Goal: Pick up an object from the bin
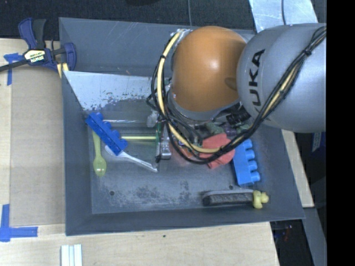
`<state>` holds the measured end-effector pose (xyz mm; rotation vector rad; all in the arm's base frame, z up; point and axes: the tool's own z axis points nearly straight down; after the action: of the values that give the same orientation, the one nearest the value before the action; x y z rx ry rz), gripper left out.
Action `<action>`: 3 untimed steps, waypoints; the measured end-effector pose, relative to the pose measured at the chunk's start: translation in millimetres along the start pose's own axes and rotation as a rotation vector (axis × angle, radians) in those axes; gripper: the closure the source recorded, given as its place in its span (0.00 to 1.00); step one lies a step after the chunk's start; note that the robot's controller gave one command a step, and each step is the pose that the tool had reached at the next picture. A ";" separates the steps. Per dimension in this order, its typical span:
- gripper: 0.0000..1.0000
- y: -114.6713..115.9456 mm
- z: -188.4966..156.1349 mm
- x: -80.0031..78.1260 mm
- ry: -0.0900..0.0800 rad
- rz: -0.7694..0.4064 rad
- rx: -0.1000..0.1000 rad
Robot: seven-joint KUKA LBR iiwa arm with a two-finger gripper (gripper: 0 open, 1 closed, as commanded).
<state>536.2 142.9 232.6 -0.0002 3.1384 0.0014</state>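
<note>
My gripper [164, 150] hangs low in the middle of the bin, under the orange wrist cover. Its tip is just above the right end of a clear white plastic utensil [137, 160] lying on the floor. A thin yellow-green stick [135, 139] lies level just left of the gripper. Further left, a blue toothed block [106, 133] lies aslant. A yellow-green spoon [99, 160] rests below that block. To the right of the gripper, a red soft thing [220, 147] is partly hidden by cables.
A blue studded brick [247, 164] lies at the right side. A dark grey bar with a yellow knob [234, 198] lies along the front wall. Bright light falls on the sloped back wall. The arm and cables cover the bin's right back part.
</note>
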 end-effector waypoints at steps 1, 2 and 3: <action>0.00 -9.3 12.6 -34.1 -0.004 -0.131 -0.002; 0.00 -35.6 49.5 -63.6 -0.002 -0.123 -0.001; 0.00 -49.4 60.7 -77.0 -0.008 -0.085 -0.001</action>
<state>613.3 93.6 172.1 -0.1337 3.1273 0.0027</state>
